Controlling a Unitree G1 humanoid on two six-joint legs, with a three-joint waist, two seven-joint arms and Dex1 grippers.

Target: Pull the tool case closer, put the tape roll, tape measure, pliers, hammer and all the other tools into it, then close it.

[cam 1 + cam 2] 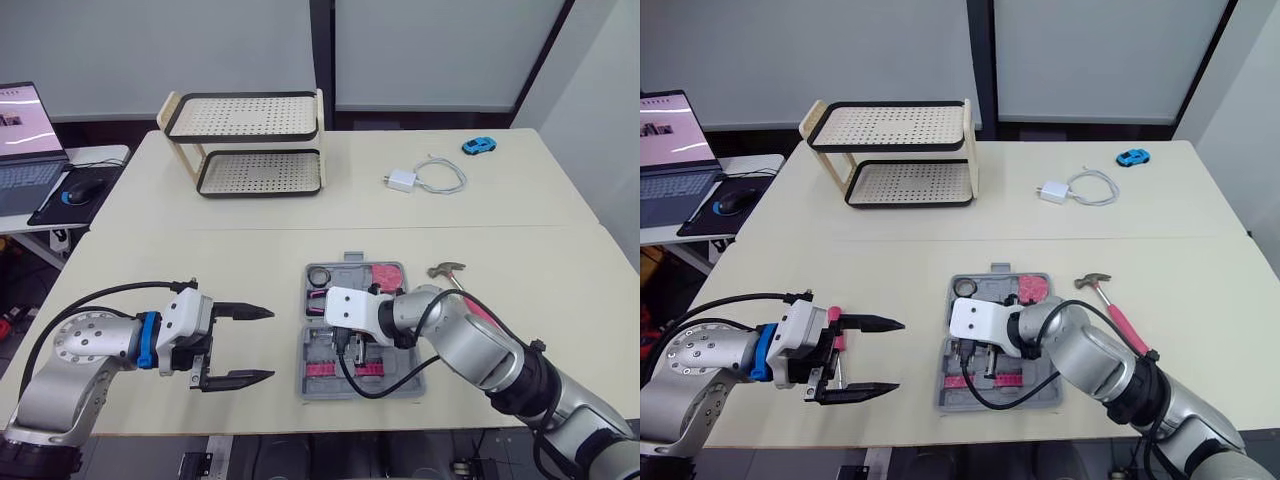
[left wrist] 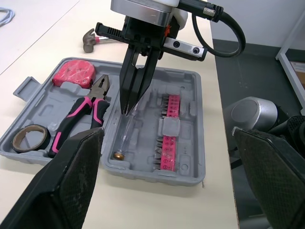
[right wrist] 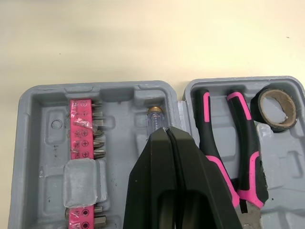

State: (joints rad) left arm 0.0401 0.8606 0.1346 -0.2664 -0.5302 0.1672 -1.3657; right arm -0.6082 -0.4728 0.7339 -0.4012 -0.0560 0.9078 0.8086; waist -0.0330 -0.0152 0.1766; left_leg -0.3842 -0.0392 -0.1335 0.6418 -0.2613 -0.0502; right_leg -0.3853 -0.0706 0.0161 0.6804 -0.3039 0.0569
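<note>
The grey tool case [image 1: 312, 385] lies open near the table's front edge. In it are a tape roll [image 2: 29, 137], a pink tape measure [image 2: 74, 73], pink-handled pliers [image 2: 83, 114], pink bit strips [image 2: 167, 138] and a clear-handled screwdriver [image 2: 125, 138]. My right gripper [image 2: 126, 110] hangs over the case, shut, its tips a little above the clear screwdriver [image 3: 155, 119] in its slot. The hammer [image 1: 450, 275] rests on the table just right of the case. To the left of the case my left gripper [image 1: 270, 345] stands open, holding nothing.
A two-tier perforated rack [image 1: 250, 140] stands at the back left. A white charger with cable [image 1: 425, 178] and a blue toy car [image 1: 479, 145] lie at the back right. A laptop [image 1: 25, 140] and mouse [image 1: 80, 190] sit on a side desk to the left.
</note>
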